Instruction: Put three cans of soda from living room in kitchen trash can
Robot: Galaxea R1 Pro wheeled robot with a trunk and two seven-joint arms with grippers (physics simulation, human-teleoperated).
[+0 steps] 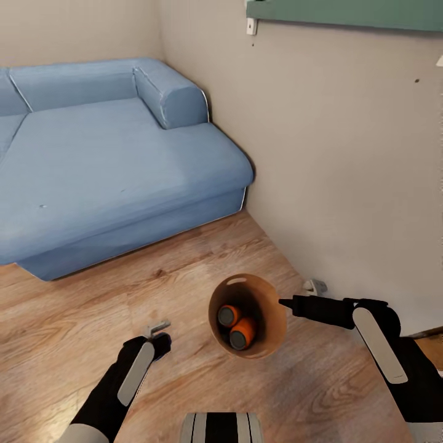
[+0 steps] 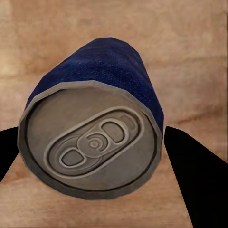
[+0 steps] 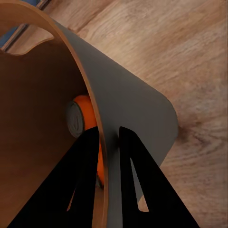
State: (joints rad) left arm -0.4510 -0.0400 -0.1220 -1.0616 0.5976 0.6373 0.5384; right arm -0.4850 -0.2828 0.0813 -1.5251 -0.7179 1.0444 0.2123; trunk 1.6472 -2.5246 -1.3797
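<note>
Blue can (image 2: 92, 128) clamped in left gripper (image 2: 95, 156), grey top toward the wrist camera; right gripper (image 3: 110, 142) pinching bin (image 3: 133, 109) wall.

Blue sectional sofa (image 1: 104, 160) fills upper left of head view, standing on light wood plank floor (image 1: 74, 332); padded armrest (image 1: 175, 95) at its far right end, just beside wall corner. Chaise part runs forward along beige wall (image 1: 344, 172), front corner close to wall. Green-painted board (image 1: 344, 13) mounted high on wall, small white bracket (image 1: 251, 26) at its left end. Small grey-white fitting (image 1: 315, 286) sits at wall's foot, where floor meets wall. Wood grain of floor also visible in both wrist views.
</note>
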